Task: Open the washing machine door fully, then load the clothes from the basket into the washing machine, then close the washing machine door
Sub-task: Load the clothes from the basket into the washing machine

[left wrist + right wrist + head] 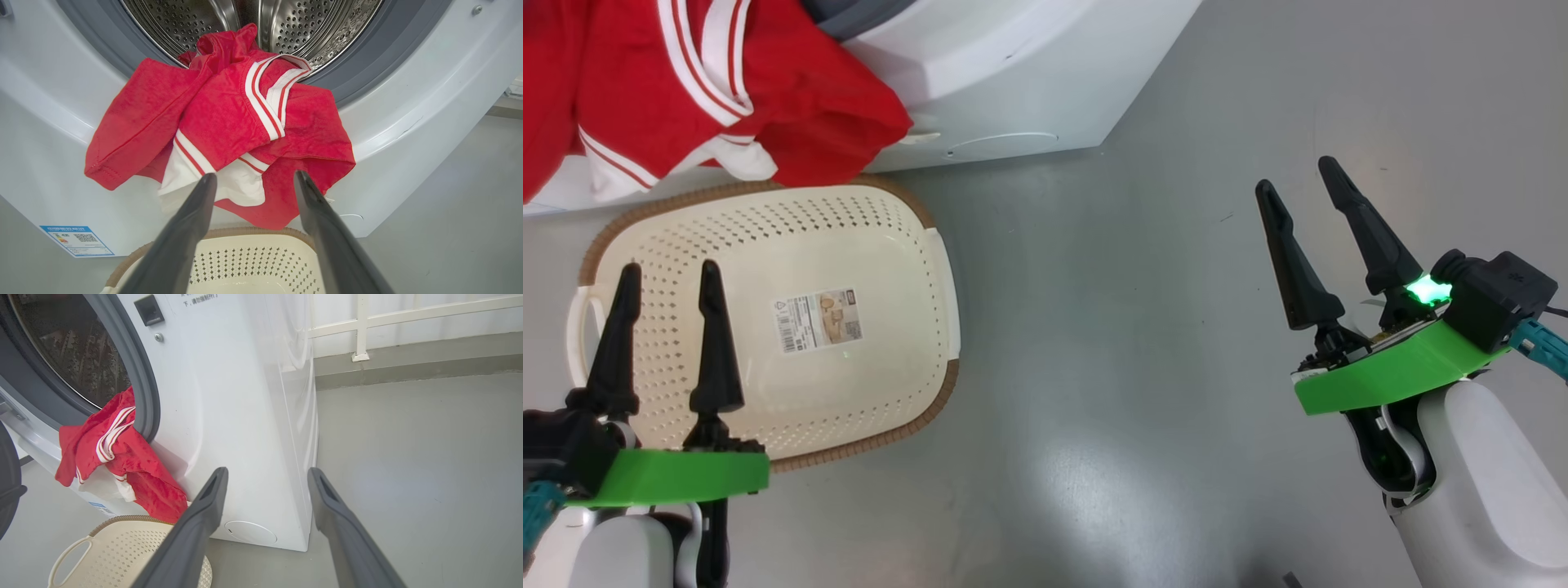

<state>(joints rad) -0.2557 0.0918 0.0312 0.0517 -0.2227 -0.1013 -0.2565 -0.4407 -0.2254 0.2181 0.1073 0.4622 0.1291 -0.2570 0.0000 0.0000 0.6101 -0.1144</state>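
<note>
The left gripper [670,265] hangs released above the empty basket [890,245], which sits just below the washing machine [1013,73] mouth, likely for short lifts. The red striped clothes [768,106] drape over the grey seal [380,61] (only partly inside the drum [286,24]) and probably need pushing in. The right gripper [1296,173] waits spread, holding nothing, over the floor [1135,327].

sticker [818,320] in basket [768,224], lbl [77,240] on washer [408,122], illegible

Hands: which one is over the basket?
The left hand: it is open above the empty basket. The right hand, also open, hovers over bare floor.
</note>
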